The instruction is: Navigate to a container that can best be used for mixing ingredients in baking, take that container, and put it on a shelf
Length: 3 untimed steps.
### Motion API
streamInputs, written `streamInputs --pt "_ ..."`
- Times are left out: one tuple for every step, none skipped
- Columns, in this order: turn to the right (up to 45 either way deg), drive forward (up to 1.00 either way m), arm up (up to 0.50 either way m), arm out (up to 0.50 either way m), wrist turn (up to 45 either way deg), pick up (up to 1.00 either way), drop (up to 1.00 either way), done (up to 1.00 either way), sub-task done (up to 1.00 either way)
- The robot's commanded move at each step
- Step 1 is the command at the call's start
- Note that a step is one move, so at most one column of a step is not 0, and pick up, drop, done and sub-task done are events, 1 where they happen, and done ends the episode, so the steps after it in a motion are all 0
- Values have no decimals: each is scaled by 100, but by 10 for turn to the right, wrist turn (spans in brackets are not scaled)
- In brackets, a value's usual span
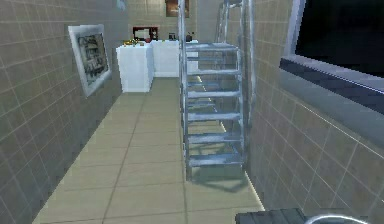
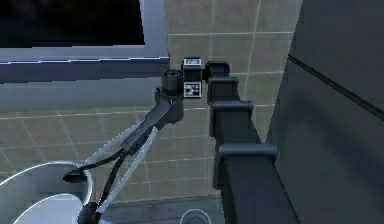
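Tiled walls and a tiled floor run down a narrow corridor in the forward view, and right in the middle stands one metal step ladder [image 1: 212, 105], six steps by my count. At the far end sit two white tables [image 1: 136, 66] carrying a scatter of small things too tiny to name. One framed picture [image 1: 89, 57] hangs on the wall at the forward view's left, and one dark window [image 1: 340, 40] sits at its right. Over to the arm side view now: one white bowl [image 2: 40, 200] sits at the lower left, under the dark window [image 2: 70, 25] and against the tiled wall. Its inside reads plain pale white. The arm [image 2: 235, 130] rises as a dark bar, with two white marker squares [image 2: 195, 75] at its far end. The end effector [image 2: 85, 192] slopes down from there, its two thin fingers reaching right to the bowl's rim. Whether those fingers are apart or together, I cannot tell, nor whether it holds anything. One tall dark panel [image 2: 335, 110] stands at the arm side view's right.
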Motion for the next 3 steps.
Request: streamInputs --pt "0 0 0 0 390 0 0 0 0" --pt "0 0 -30 0 0 0 0 0 0" --pt "0 0 -32 0 0 0 0 0 0"
